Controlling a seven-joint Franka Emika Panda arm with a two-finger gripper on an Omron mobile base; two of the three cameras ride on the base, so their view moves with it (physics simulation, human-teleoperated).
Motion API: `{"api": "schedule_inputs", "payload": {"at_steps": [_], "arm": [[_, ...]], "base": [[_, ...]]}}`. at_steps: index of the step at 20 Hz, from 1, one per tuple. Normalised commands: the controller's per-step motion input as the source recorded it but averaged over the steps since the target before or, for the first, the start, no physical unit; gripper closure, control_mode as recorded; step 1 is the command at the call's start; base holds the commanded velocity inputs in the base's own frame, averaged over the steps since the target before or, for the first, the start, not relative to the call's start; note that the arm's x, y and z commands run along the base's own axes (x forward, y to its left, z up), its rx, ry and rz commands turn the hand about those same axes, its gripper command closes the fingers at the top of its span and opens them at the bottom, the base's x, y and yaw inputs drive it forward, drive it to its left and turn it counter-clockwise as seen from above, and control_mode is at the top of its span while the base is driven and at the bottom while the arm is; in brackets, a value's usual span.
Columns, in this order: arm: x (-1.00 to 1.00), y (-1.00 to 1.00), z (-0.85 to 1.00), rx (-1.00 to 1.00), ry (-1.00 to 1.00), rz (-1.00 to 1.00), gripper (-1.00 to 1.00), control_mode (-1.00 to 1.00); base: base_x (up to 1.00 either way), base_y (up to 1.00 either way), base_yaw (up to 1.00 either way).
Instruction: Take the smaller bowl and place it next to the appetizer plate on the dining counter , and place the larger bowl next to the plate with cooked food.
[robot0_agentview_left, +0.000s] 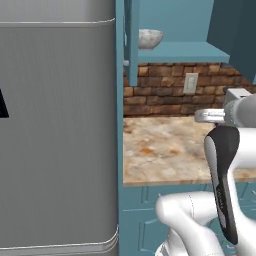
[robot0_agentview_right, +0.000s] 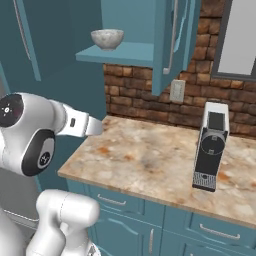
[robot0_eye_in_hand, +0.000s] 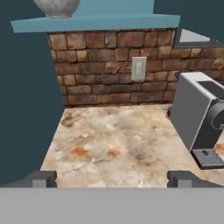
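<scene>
Tool (robot0_eye_in_hand: 112, 178) spread wide and empty above the counter (robot0_eye_in_hand: 122, 144), the smaller bowl (robot0_eye_in_hand: 57, 7) on the shelf (robot0_eye_in_hand: 131, 21) looks rigid, smooth, breakable; best pinched at its rim.

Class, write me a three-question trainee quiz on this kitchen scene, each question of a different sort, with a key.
1. True or false: the smaller bowl sits on the marbled counter.
2. What stands on the counter's right? A) toaster B) coffee machine C) kettle
3. Fill in: the gripper is ___.

Key: 1 false, it sits on the open cabinet shelf; 2 B; 3 open.
</scene>
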Motion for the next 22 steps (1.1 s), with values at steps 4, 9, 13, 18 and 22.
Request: {"api": "schedule_inputs", "payload": {"at_steps": [4,9,13,18,22], "arm": [[0.00,0.42,0.10,0.10,-0.03,-0.11,-1.00,-1.00],[-0.02,0.04,0.07,0.40,0.00,-0.05,-1.00,-1.00],[0.00,0.04,0.24,0.38,0.00,0.00,-1.00,-1.00],[0.03,0.02,0.49,0.20,0.01,0.02,-1.00,-1.00],[0.44,0.00,0.53,0.10,0.00,0.03,-1.00,-1.00]], "base": [[0.00,0.00,0.00],[0.00,0.00,0.00],[0.00,0.00,0.00],[0.00,0.00,0.00],[0.00,0.00,0.00]]}}
